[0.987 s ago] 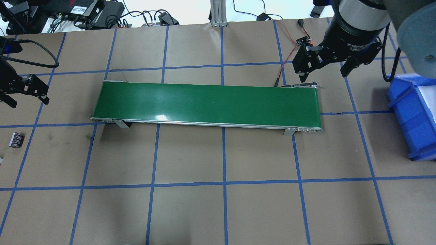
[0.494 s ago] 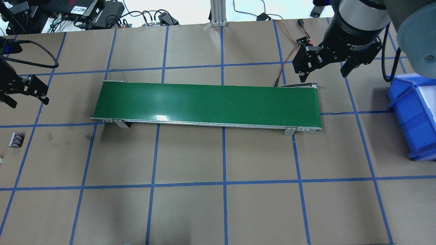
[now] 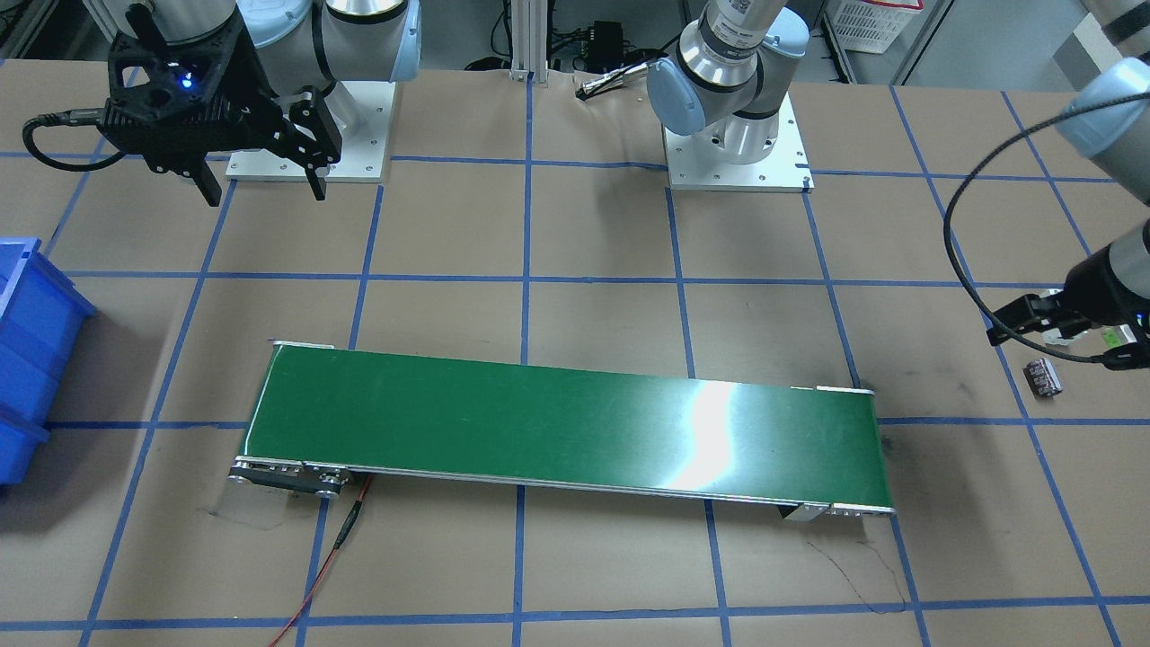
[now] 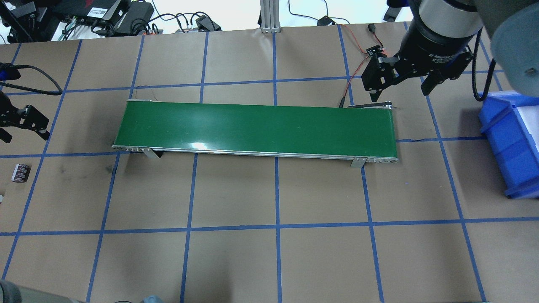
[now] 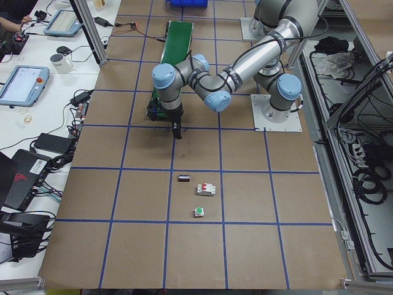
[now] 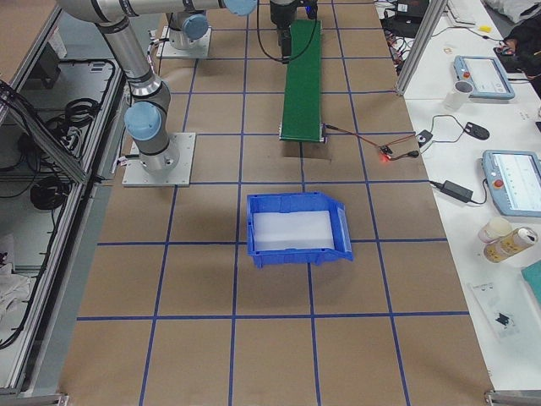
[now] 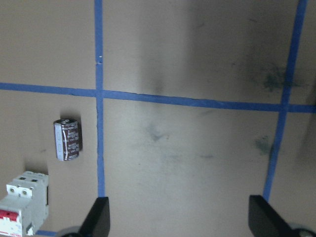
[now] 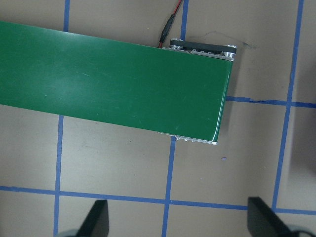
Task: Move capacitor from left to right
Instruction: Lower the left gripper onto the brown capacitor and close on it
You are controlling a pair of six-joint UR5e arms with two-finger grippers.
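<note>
Both wide open, empty: left gripper (image 7: 180,219) near capacitor (image 7: 67,139), right gripper (image 8: 177,219) by belt (image 8: 113,79)

The left gripper (image 4: 23,135) has shifted over the last second. In the overhead view it has slid toward the left edge and a little down the picture, so more of it is now cut off by that edge. This brings it nearer the capacitor (image 4: 20,173), which now lies close in front of its fingertips and slightly to one side, not between them. The cable (image 4: 61,89) looped behind the gripper has been drawn along with it. A grey part (image 4: 8,292) has come into the overhead view's bottom-left corner, well below the gripper in the picture.
</note>
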